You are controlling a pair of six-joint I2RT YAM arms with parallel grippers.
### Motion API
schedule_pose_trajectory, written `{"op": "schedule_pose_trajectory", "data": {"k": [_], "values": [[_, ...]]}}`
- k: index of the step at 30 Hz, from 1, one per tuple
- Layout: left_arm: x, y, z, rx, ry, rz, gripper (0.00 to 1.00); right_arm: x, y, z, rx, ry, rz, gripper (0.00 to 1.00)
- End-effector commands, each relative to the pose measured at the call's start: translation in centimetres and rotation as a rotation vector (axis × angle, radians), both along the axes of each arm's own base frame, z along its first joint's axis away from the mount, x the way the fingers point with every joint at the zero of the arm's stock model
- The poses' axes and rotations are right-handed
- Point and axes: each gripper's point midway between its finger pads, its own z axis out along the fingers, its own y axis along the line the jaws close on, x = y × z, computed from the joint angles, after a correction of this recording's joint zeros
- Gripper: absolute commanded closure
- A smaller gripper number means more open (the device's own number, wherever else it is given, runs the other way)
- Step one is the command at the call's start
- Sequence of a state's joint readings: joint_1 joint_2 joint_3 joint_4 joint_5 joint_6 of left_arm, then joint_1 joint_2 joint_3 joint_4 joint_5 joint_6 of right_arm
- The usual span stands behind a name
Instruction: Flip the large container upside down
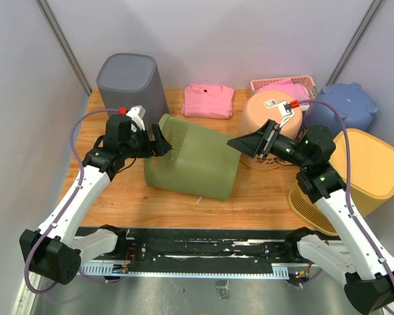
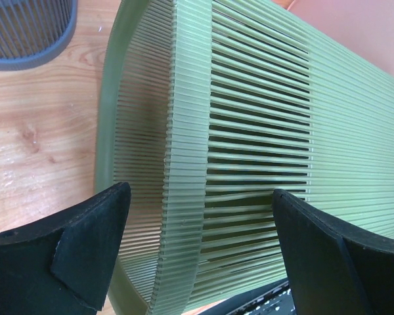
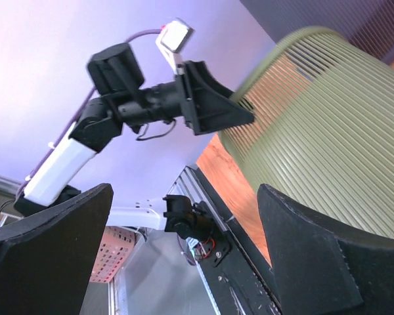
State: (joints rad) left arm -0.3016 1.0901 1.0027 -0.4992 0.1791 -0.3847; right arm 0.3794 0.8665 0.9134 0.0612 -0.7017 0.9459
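**Green container (image 1: 194,157) lies on its side between two open-jawed arms**

The large ribbed green container (image 2: 262,118) rests tipped over on the wooden table (image 1: 118,200), its slatted wall (image 3: 328,131) facing up. The left gripper (image 1: 159,141) sits at the container's left end, jaws spread wide to either side of the ribbed band (image 2: 200,193); whether they touch it cannot be told. The right gripper (image 1: 240,144) hangs just off the container's right end, its jaws (image 3: 184,190) also splayed and holding nothing. Behind the container stand a grey bin (image 1: 128,79) and a folded pink cloth (image 1: 209,100); to its right are a peach tub (image 1: 266,115) and a yellow bin (image 1: 364,164).
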Motion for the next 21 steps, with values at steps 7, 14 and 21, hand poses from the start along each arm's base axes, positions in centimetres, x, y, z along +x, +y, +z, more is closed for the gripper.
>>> {"op": "schedule_pose_trajectory", "data": {"k": [7,14,21], "values": [[-0.4,1.5,1.4,0.053,-0.030,0.038,0.06,1.8,-3.7,-7.6,-0.312,0.148,-0.250,0.05],[-1.0,3.6,7.1,0.077,-0.172,0.122,0.06,1.8,-3.3,-12.4,-0.325,0.251,-0.232,0.05],[0.4,5.5,3.7,0.156,-0.059,0.248,0.09,2.0,-1.4,-13.0,-0.240,0.278,-0.149,0.04]]}}
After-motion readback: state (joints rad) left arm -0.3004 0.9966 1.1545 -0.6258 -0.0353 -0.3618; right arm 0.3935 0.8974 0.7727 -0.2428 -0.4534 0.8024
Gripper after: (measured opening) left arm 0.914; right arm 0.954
